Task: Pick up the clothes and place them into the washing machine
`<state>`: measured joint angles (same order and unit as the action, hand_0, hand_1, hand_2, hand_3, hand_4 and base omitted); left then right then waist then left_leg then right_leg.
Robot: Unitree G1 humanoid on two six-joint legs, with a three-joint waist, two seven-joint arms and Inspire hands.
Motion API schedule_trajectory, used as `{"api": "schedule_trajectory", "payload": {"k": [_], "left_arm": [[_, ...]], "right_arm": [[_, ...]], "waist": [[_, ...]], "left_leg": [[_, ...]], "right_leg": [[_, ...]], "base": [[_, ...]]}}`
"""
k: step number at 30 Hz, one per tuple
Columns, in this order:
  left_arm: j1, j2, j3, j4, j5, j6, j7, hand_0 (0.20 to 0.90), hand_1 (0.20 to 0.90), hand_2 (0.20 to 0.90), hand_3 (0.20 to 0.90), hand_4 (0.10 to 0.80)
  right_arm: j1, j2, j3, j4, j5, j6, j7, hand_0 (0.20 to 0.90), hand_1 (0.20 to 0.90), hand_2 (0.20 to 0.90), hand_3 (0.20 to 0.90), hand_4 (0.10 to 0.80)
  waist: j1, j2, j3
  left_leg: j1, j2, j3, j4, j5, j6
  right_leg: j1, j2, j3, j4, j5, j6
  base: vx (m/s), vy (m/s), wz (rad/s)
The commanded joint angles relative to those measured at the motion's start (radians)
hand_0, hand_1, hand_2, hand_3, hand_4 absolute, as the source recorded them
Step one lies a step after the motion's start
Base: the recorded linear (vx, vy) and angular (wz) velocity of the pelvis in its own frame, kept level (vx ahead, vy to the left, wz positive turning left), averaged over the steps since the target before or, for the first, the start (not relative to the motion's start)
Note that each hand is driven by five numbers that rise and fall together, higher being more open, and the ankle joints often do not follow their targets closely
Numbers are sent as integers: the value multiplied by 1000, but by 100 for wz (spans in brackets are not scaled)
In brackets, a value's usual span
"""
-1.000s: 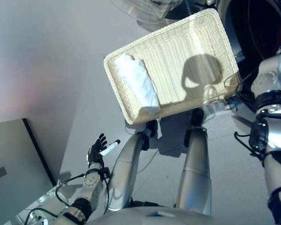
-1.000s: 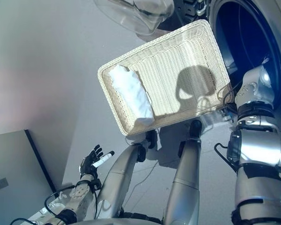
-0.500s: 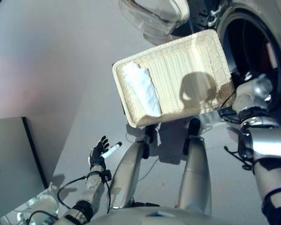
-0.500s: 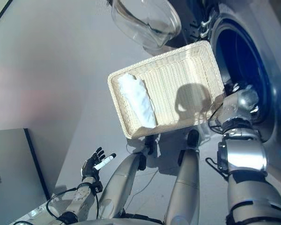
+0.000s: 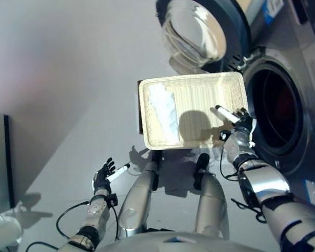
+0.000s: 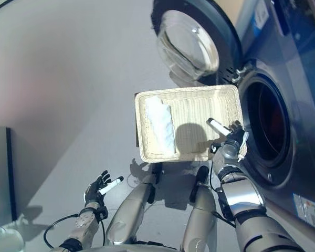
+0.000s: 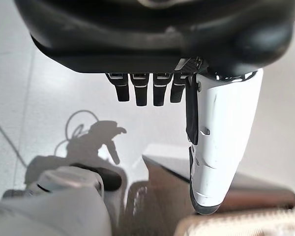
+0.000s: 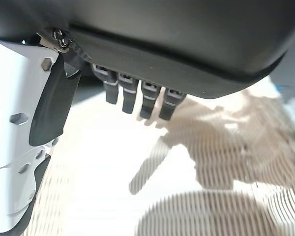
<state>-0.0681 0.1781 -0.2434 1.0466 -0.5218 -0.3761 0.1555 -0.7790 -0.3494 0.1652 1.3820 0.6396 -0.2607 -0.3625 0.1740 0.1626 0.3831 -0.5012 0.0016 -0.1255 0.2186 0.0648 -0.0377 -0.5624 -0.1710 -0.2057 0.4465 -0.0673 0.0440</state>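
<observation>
— Where's the cloth?
— I see folded white cloth (image 5: 164, 111) at left end of wicker basket (image 5: 235, 87) on brown stand, washer (image 5: 283, 105) w/ door (image 5: 197, 32) open to the right.
— Hands?
— Right robot hand (image 5: 240, 124) over basket's right edge, fingers straight, empty. Left robot hand (image 5: 104, 176) low near left, fingers spread, empty.

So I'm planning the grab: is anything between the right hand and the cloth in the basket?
Nothing visible. The right hand hovers open over the basket; only bare wicker separates it from the white cloth.
</observation>
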Motion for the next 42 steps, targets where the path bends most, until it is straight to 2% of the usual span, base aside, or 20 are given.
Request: {"api": "schedule_trajectory", "payload": {"k": [1, 3, 8, 11, 12, 14, 22, 32, 37, 42], "left_arm": [[17, 96, 42, 48, 40, -20, 23, 900, 900, 900, 900, 800], [9, 106, 50, 47, 58, -17, 27, 900, 900, 900, 900, 800], [21, 122, 65, 27, 81, -8, 27, 900, 900, 900, 900, 800], [14, 146, 83, 8, 89, -8, 40, 900, 900, 900, 900, 800], [11, 152, 89, 2, 93, -8, 47, 900, 900, 900, 900, 800], [9, 161, 99, -30, 100, -10, 62, 900, 900, 900, 900, 800], [6, 205, 125, -145, 166, 1, 102, 900, 900, 900, 900, 800], [-33, 233, 156, -208, 186, 7, 156, 900, 900, 900, 900, 800], [-58, 244, 161, -238, 167, -1, 175, 900, 900, 900, 900, 800], [-90, 236, 143, -258, 148, -3, 193, 900, 900, 900, 900, 800]], "right_arm": [[0, 5, 7, -40, -43, -50, 9, 900, 900, 900, 900, 800], [3, 20, 17, -39, -63, -45, 8, 900, 900, 900, 900, 800], [11, 45, 32, -14, -98, -30, 3, 900, 900, 900, 900, 800], [9, 74, 50, 5, -147, -27, -49, 900, 900, 900, 900, 800], [11, 82, 45, 13, -140, -26, -57, 900, 900, 900, 900, 800], [25, 89, 42, 35, -157, -20, -85, 900, 900, 900, 900, 800], [51, 111, 35, 73, -169, -9, -137, 900, 900, 900, 900, 800], [24, 157, 81, 69, -200, 6, -170, 900, 900, 900, 900, 800], [-34, 164, 102, 55, -198, 4, -189, 900, 900, 900, 900, 800], [-102, 160, 127, 74, -217, 28, -214, 900, 900, 900, 900, 800]], "waist": [[45, -102, -7], [60, -127, -6], [84, -156, -3], [104, -174, 1], [112, -183, -3], [133, -193, 5], [190, -199, 38], [242, -209, 98], [265, -195, 136], [285, -171, 137]], "left_leg": [[-32, -59, 42, 1, -6, -1], [-26, -66, 25, -3, -7, -1], [-24, -75, -1, -7, -3, 2], [-38, -83, -22, -5, 4, 1], [-30, -81, -35, -4, -27, -2], [-46, -90, -56, 2, -25, -4], [-96, -119, -131, 13, -9, -9], [-164, -131, -167, 22, 12, -22], [-207, -143, -192, 23, 24, -26], [-278, -156, -212, 25, 41, -33]], "right_leg": [[122, -12, -15, -237, 118, 21], [139, -16, -35, -248, 121, 24], [159, -21, -64, -254, 122, 28], [152, -24, -84, -243, 116, 28], [160, -20, -79, -234, 83, 35], [158, -25, -99, -220, 71, 32], [139, -41, -169, -162, 26, 26], [79, -47, -208, -93, -10, 19], [36, -51, -237, -47, -38, 13], [-33, -60, -263, 6, -67, 5]], "base": [[30, -26, 15], [37, -16, 24], [40, -14, 22], [60, -41, 24], [143, -75, 23], [91, -75, 28], [33, -43, 41], [0, -25, 24], [-8, -29, 16], [-7, -16, 30]]}}
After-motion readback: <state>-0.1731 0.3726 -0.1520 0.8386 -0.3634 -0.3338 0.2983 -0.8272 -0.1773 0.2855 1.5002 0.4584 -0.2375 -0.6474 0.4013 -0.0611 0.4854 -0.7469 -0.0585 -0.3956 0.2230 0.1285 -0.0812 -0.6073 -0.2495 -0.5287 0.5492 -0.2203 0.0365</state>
